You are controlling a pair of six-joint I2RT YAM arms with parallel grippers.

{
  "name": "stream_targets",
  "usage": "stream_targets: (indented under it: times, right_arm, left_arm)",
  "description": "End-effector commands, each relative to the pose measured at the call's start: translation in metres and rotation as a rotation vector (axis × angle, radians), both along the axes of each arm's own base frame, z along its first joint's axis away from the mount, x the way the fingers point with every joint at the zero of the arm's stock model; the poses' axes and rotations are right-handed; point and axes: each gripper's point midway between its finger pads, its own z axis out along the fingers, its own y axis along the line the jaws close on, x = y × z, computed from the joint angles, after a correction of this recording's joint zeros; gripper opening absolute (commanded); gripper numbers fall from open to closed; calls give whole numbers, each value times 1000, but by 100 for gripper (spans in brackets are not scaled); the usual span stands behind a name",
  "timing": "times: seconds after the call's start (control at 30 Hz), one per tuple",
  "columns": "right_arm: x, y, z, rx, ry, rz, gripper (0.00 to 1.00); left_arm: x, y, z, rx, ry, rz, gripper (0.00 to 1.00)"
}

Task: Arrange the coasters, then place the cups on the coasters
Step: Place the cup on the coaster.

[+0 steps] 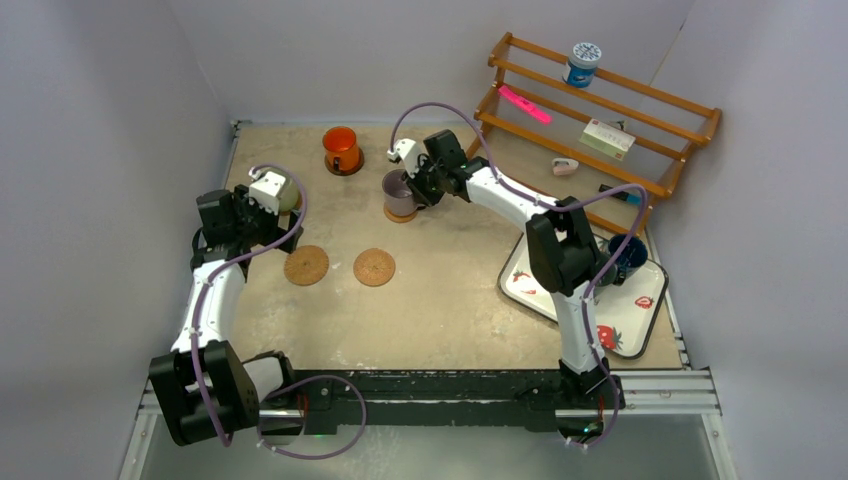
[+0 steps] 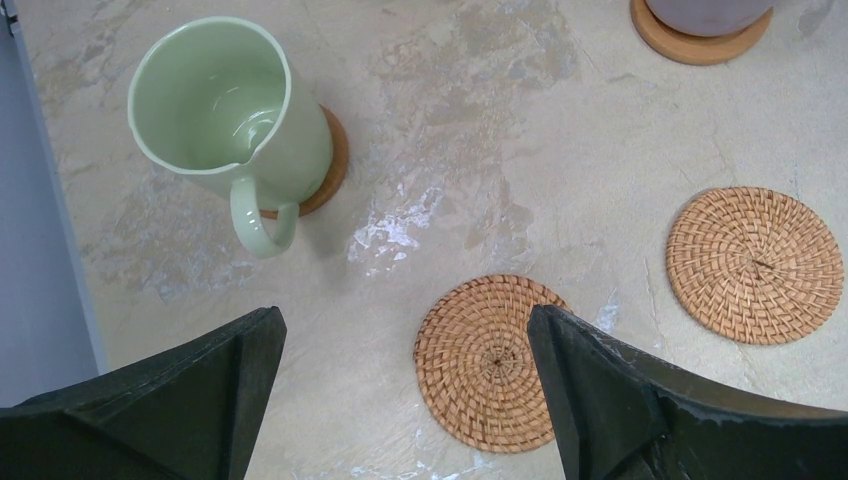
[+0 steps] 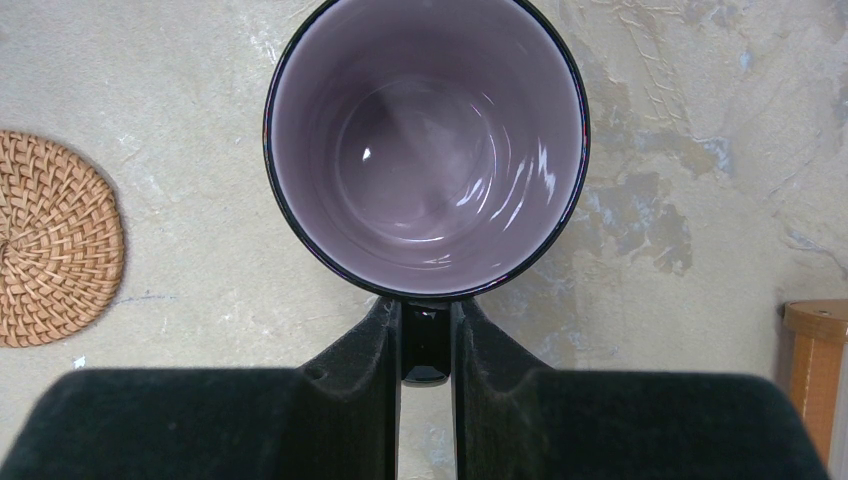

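At upper centre of the overhead view, your right gripper [image 3: 425,322] pinches the handle of the translucent purple-grey mug [image 3: 427,140], which is seated on a darker wooden coaster [image 2: 700,50]; your left gripper [image 2: 402,318] gapes empty.

1. Top view: green mug [image 1: 291,193] near the table's left edge is mostly behind left arm [image 1: 250,215].
2. Blue mug [image 1: 630,252] on tray [image 1: 640,315], right edge, is partly hidden by right arm's hose.
3. Left wrist: coaster under green mug [image 2: 337,160] shows an arc only. Purple mug [image 2: 705,12] is cut by the frame top.
4. Right wrist: the purple mug's handle is mostly buried in right gripper [image 3: 427,312]. Woven coaster [image 3: 50,240] is cut at the frame's left. Wooden piece [image 3: 815,365] is cut at the right, can't ID.
5. Small pale object [image 1: 565,166] on rack [image 1: 640,88]: too small to tell.
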Motion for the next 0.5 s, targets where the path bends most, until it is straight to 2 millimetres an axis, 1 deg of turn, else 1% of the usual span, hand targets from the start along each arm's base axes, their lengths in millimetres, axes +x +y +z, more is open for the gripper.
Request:
stream_targets:
  times: [0.0, 0.47]
  right_arm:
    - [4, 15, 33, 69, -79, 41, 0]
    - [-1, 18, 33, 68, -79, 64, 0]
  left_arm:
    - [2, -2, 10, -2, -44, -19, 100]
    - [2, -1, 11, -1, -45, -18, 100]
